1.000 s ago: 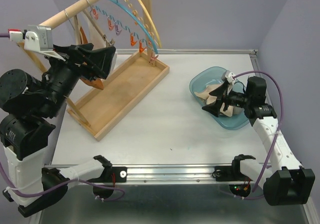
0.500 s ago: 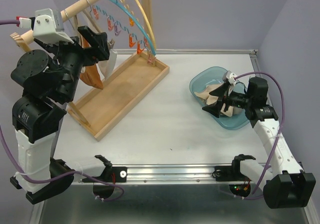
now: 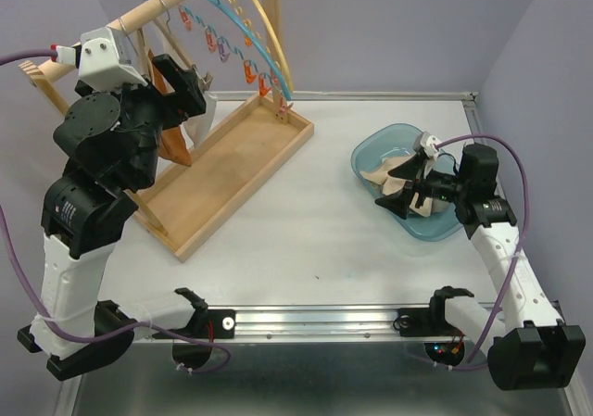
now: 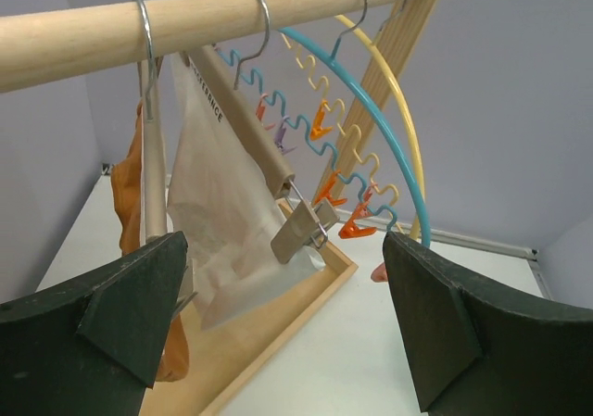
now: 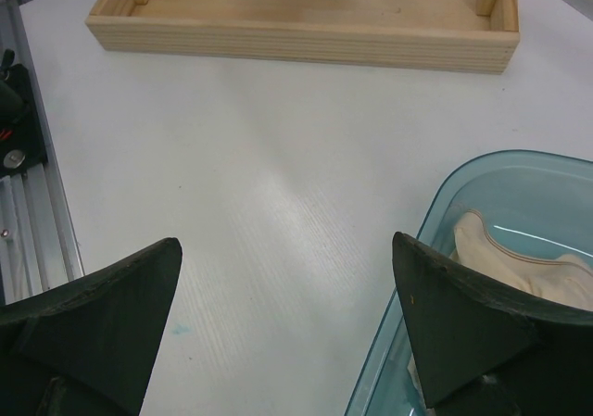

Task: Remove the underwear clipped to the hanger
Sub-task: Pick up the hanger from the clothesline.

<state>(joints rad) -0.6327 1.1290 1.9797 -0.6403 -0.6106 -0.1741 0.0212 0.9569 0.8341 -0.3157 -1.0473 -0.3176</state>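
- Spanning the whole scene, white table (image 3: 306, 240); both arms bolted at its near edge
- Wooden rack: shallow tray base (image 3: 232, 170) lying slantwise on the table's left half; round rod (image 4: 232, 18) carried above it on uprights
- Left arm, raised high beside the rack; left gripper (image 3: 190, 96) level with the hanging cloth, jaws spread wide with nothing between them; seen from the wrist, left gripper (image 4: 283, 249) faces the hangers, apart from them
- Right arm, reaching over the table's right half; right gripper (image 3: 403, 189) above the basin's near-left rim, jaws spread wide and empty; right gripper (image 5: 285, 245) in the wrist view frames bare table and the basin's edge
- Blue translucent basin (image 3: 435, 229), right of centre, well apart from the rack
- Blue arc hanger (image 4: 371, 101) and yellow arc hanger (image 4: 408, 110), hooked on the rod; small orange clips (image 4: 352, 229) dangling empty along them
- Wooden hanger bar (image 4: 246, 119), tilted steeply down from its hook
- Underwear, pale pair (image 4: 222, 221): hanging from the wooden hanger bar above the tray base
- Underwear, rust-orange pair (image 4: 130, 194): hanging just left of the pale pair, partly hidden by a finger
- Underwear, beige pair (image 5: 519, 263): lying crumpled inside the basin
- Metal clip (image 4: 301, 231): at the bar's lower end, against the pale pair's edge; whether it bites the cloth cannot be told
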